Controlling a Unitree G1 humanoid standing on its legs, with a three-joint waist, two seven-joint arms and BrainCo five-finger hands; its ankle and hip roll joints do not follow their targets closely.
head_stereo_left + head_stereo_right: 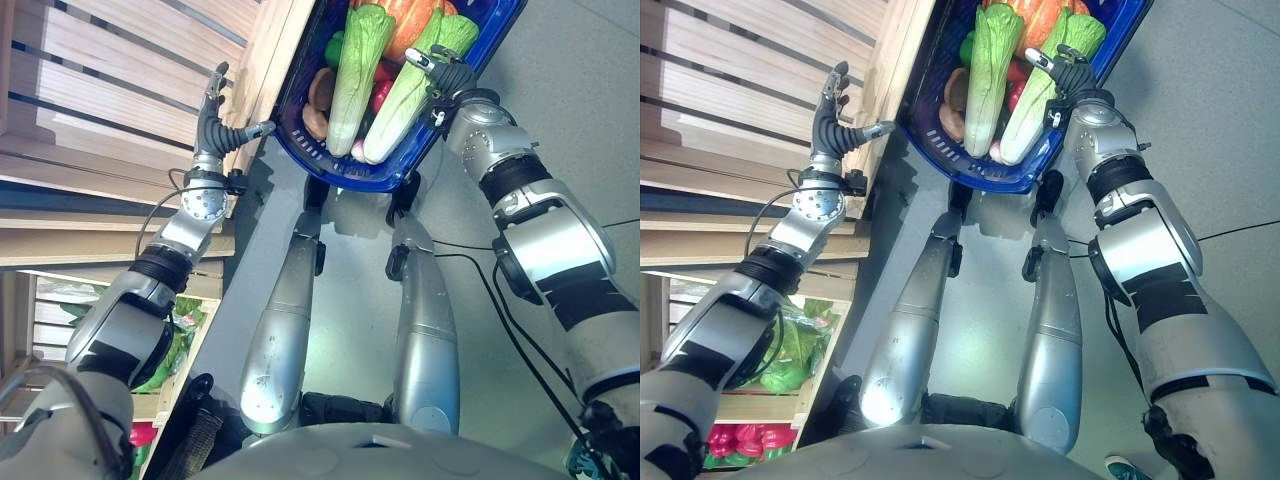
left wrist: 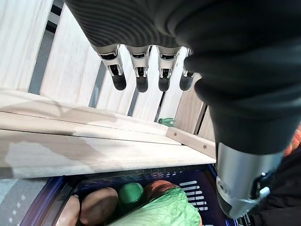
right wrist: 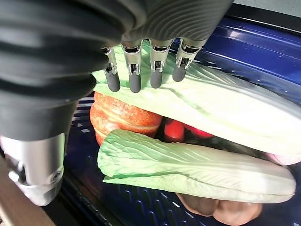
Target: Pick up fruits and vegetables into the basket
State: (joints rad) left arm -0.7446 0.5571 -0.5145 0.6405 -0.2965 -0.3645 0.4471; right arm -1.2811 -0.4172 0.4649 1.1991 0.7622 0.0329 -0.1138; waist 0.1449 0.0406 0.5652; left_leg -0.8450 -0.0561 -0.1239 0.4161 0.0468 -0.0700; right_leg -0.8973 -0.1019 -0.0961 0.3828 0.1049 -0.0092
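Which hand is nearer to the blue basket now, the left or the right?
The right hand, open above the cabbages inside the blue basket. The left hand is open beside the basket, by the wooden shelf.

My two head cameras look steeply down from just apart; both take in the blue basket (image 1: 400,170) and the wooden shelf (image 1: 740,90). My left wrist camera sits close behind the left hand (image 2: 141,28), facing past its fingertips to the shelf slats and basket. My right wrist camera looks past the right hand (image 3: 141,28), cabbages (image 3: 197,169) just beyond its fingertips.
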